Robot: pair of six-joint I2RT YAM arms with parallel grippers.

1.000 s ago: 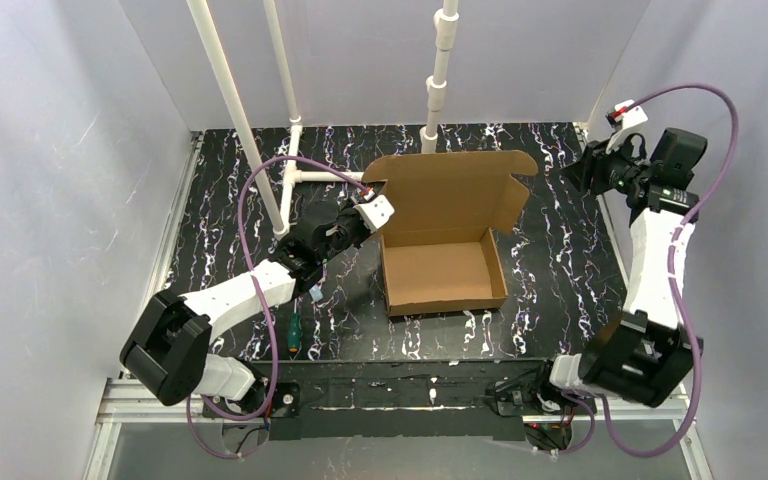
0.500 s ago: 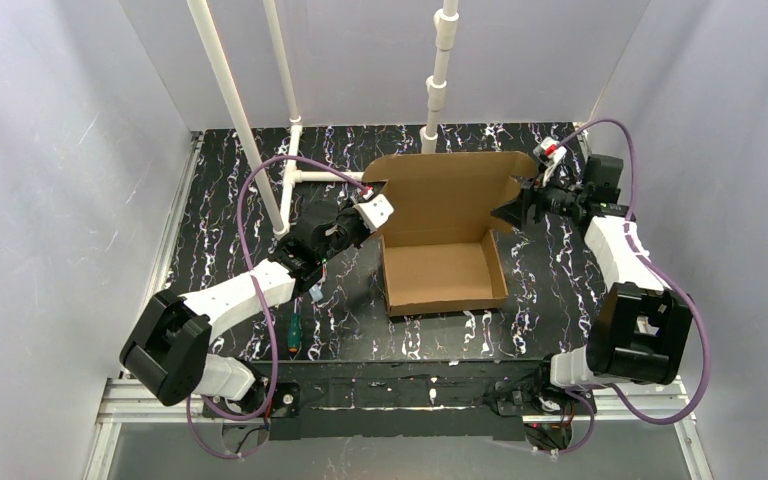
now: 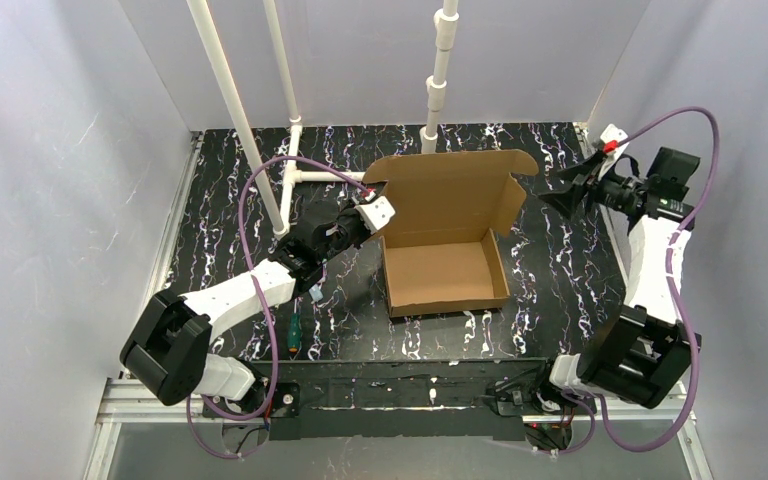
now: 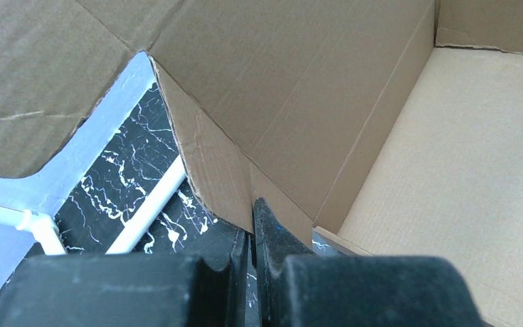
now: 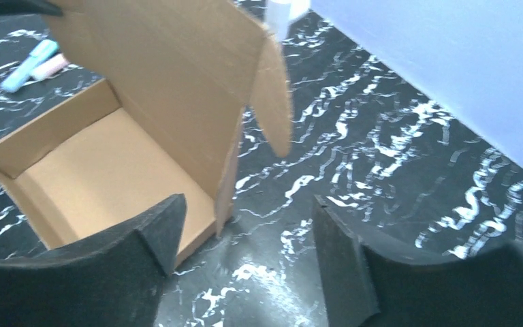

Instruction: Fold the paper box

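Observation:
The paper box [image 3: 445, 270] sits in the middle of the table as an open brown cardboard tray, with its lid [image 3: 450, 192] standing up at the back. My left gripper [image 3: 373, 214] is shut on the box's left side flap at the back left corner. In the left wrist view its jaws [image 4: 250, 228] pinch the flap's edge beside the box floor [image 4: 449, 170]. My right gripper [image 3: 561, 196] hovers open to the right of the lid's right flap [image 3: 511, 205], apart from it. The right wrist view shows that gripper [image 5: 245, 235] holding nothing, with the box [image 5: 109, 170] down to its left.
White pipes [image 3: 290, 180] stand and lie behind and to the left of the box. A green and orange screwdriver [image 3: 291, 332] lies near the front left. Blue and pink markers [image 5: 30, 61] lie left of the box, near the left arm. Grey walls enclose the table.
The right gripper swung in to the lid's right flap half a second ago, then drew back to the right, opening wider. The left gripper and the box kept still.

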